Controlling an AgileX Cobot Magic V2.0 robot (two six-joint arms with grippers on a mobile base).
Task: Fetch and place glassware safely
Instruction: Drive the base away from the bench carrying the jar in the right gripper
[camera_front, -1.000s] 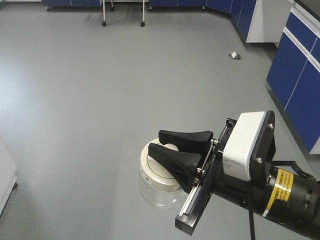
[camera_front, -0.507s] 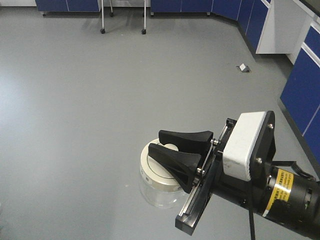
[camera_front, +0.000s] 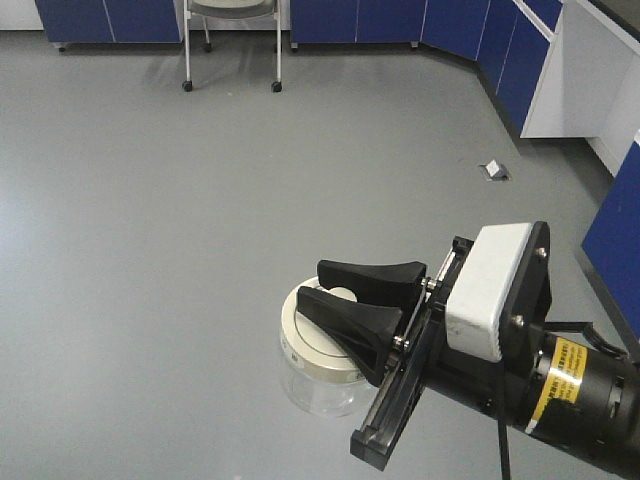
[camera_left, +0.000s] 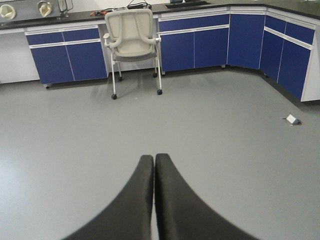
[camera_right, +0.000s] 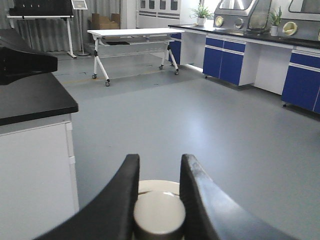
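Across the gray floor (camera_front: 200, 200), a wheeled chair (camera_left: 131, 35) sits against blue cabinets (camera_left: 195, 47), well apart from the arms. Up close, the right end effector (camera_front: 312, 283) is clamped on the knob (camera_right: 159, 215) of the cream lid (camera_front: 312, 340), carrying the squat clear glass jar (camera_front: 318, 385) over the floor. The left end effector (camera_left: 154, 160) is pinched together, empty.

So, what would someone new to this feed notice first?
The right end effector, low in the front view, is clamped on the knob of a cream-lidded glass jar, held over the grey floor. Next comes the left end effector, shut on nothing, with a wheeled chair by the blue cabinets beyond.
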